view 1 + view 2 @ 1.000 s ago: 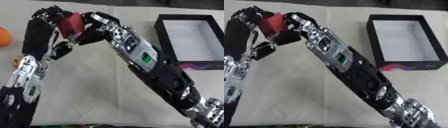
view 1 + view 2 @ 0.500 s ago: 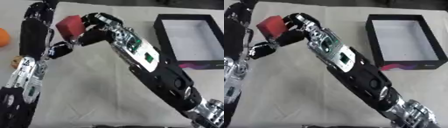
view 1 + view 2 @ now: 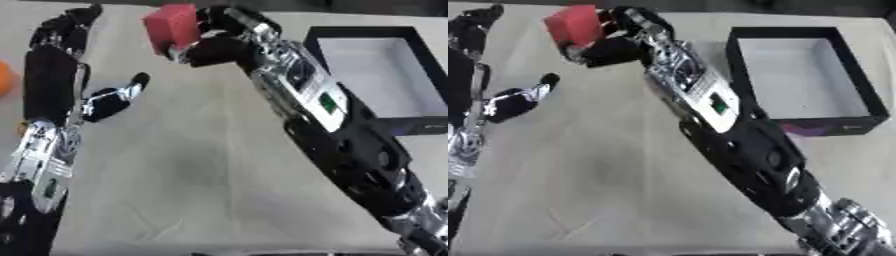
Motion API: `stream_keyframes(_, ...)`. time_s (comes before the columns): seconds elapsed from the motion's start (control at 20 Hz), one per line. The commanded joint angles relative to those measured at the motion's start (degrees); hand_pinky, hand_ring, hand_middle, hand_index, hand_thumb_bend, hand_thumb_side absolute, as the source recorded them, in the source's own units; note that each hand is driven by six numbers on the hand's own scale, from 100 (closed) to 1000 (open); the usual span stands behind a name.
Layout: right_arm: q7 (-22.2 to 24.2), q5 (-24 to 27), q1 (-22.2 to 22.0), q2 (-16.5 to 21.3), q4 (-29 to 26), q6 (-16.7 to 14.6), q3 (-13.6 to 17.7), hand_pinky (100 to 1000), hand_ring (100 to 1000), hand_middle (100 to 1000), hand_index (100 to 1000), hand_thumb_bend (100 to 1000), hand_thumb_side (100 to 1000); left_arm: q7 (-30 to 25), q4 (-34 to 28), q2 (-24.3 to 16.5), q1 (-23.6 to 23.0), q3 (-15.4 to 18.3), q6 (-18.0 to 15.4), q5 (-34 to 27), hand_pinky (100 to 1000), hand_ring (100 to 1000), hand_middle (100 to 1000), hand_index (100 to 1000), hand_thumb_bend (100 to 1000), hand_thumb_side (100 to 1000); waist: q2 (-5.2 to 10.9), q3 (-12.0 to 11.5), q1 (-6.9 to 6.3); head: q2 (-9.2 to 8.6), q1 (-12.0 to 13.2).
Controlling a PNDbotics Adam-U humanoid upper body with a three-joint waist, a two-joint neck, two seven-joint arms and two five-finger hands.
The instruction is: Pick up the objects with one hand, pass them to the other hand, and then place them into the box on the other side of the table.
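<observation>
right hand (image 3: pixel 214 47): fingers curled round a red block (image 3: pixel 171 27), held above the far part of the table
left hand (image 3: pixel 66 30): fingers relaxed and spread, holding nothing, apart from the block at far left
table (image 3: pixel 192 165): pale beige, matte
box (image 3: pixel 798 80): black rectangular walls, pale floor, open top, on the right side
orange object (image 3: pixel 5 77): rounded, at the left edge

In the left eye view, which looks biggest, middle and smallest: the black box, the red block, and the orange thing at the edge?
1. Black box, by far the largest.
2. Red block, held up in the right hand; it may look larger because it is raised toward the camera.
3. Orange thing, smallest as seen, but the picture's edge cuts it off, so its full size is unsure.
</observation>
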State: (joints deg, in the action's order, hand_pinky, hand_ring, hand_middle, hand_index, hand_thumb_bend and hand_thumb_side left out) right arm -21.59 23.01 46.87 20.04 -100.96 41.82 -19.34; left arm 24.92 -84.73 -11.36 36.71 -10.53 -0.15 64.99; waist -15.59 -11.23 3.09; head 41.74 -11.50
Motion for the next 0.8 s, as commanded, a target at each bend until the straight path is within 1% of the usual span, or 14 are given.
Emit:
stream_keyframes(0.05, -3.2, 1.1, -0.9, 5.4, -2.1, 0.0, 4.0, 789, 554, 304, 498, 323, 100, -2.2, -2.1, -3.8, -0.4, 1.4, -0.2, -2.9, 765, 642, 660, 801, 470, 289, 1.62, 0.3, -0.53, 0.16, -1.0)
stream_keyframes(0.2, -4.8, -0.5, -3.8, 9.6, -1.4, -0.1, 6.3, 793, 559, 312, 506, 320, 100, -4.8, -3.4, -7.5, -2.1, 2.9, 0.1, -5.6, 771, 640, 659, 809, 410, 357, 1.69, 0.6, -0.69, 0.24, -2.6)
stream_keyframes(0.35, -4.6, -3.0, -6.7, 14.1, -0.2, -0.2, 8.6, 793, 561, 315, 507, 326, 100, -7.5, -5.0, -11.1, -3.4, 4.2, 1.1, -8.3, 781, 648, 668, 817, 399, 394, 1.62, 0.7, -0.88, 0.13, -4.6)
stream_keyframes(0.5, -4.4, -5.6, -10.2, 18.6, 1.3, -0.3, 11.5, 795, 564, 318, 508, 338, 100, -10.3, -7.3, -15.4, -4.5, 6.0, 2.7, -11.1, 786, 653, 673, 824, 396, 405, 1.5, 0.8, -1.05, -0.37, -7.1)
stream_keyframes(0.6, -3.4, -7.0, -12.2, 21.6, 2.1, -0.3, 13.3, 796, 567, 325, 514, 344, 100, -12.1, -9.0, -17.6, -4.9, 7.0, 3.8, -12.9, 785, 653, 673, 827, 392, 412, 1.39, 0.7, -1.15, -0.91, -8.8)
stream_keyframes(0.7, -2.3, -8.2, -14.1, 24.7, 3.0, -0.4, 15.1, 795, 568, 328, 516, 352, 100, -14.0, -10.8, -19.4, -5.0, 8.2, 4.8, -14.8, 784, 651, 671, 830, 389, 411, 1.27, 0.6, -1.26, -1.37, -10.5)
stream_keyframes(0.8, -1.4, -9.5, -15.5, 27.9, 4.5, -0.3, 16.6, 795, 573, 339, 524, 362, 100, -15.4, -12.2, -20.7, -5.3, 9.2, 5.8, -16.8, 772, 633, 650, 833, 375, 424, 1.2, 0.5, -1.37, -1.58, -11.4)
